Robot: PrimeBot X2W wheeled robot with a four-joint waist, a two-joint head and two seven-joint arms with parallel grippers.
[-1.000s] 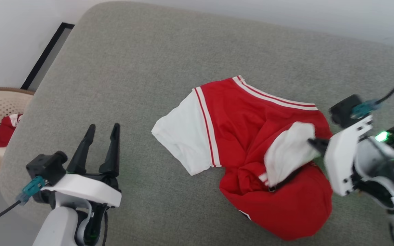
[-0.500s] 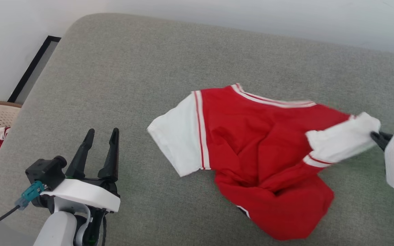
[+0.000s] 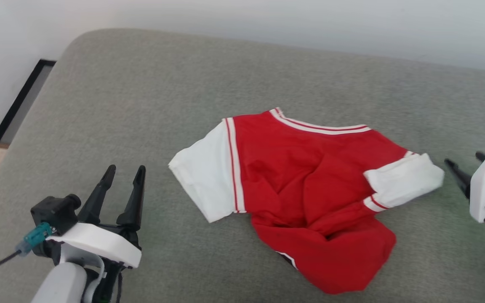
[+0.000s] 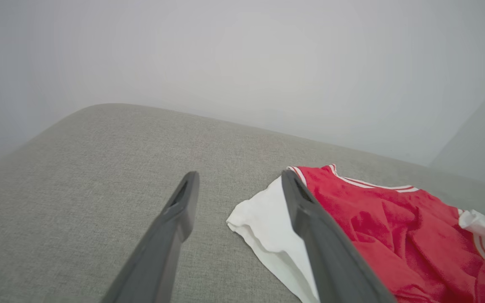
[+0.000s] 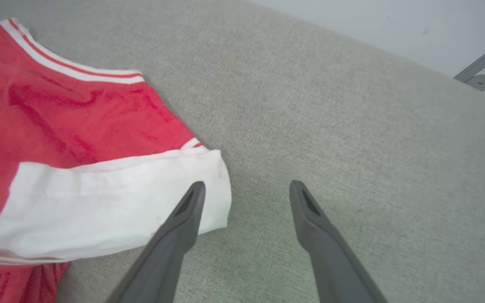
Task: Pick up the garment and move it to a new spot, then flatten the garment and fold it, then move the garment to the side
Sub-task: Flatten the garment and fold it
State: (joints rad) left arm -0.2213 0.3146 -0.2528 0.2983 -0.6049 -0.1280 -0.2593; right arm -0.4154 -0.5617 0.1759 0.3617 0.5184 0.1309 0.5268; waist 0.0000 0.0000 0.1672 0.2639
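On the grey cushion [image 3: 141, 105] by the pale wall [image 3: 267, 17] the T-shirt [image 3: 301, 168] lies rumpled mid-surface, the right gripper [image 3: 463, 159] with fingers apart and empty just right of its sleeve [image 3: 402, 183], the left gripper [image 3: 126, 169] likewise apart at near left, so I'd pinch the bunched near hem [image 3: 343, 273] and draw it flat.

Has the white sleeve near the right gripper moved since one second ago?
Yes. The white sleeve went rightward: it now reaches past the right end of the collar trim.
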